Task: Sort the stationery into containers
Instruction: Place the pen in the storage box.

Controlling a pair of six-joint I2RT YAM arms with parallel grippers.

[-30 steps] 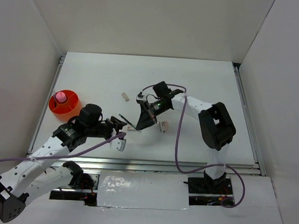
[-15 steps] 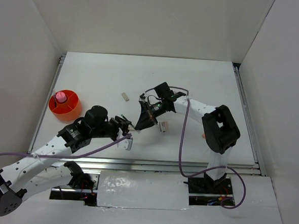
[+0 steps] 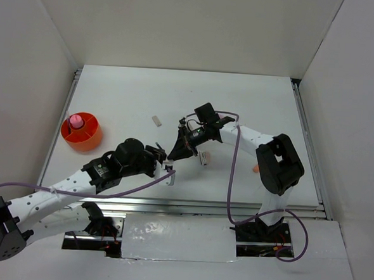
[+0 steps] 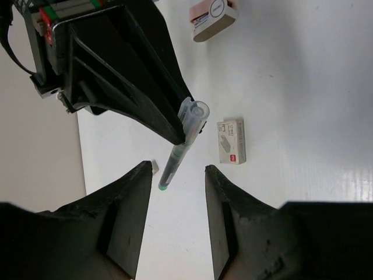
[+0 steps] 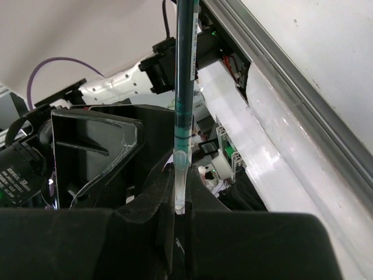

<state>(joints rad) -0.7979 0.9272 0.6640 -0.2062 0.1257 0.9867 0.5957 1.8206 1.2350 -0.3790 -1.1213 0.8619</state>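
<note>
Top camera looks down over the whole white desk (image 3: 240, 99); both close wrist cameras share the thin teal pen (image 4: 179, 150).

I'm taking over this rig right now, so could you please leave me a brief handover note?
Right tool: shut on the pen, at its cap end.
Left tool: open, fingers either side of the pen's tip, not gripping.
Done: pink cylinder in the orange tub.
To do: pen; on the table, white block, small box, eraser, orange bit.

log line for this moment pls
phase: pen handover | right tool: shut on pen | left tool: open around pen's free end, not touching
</note>
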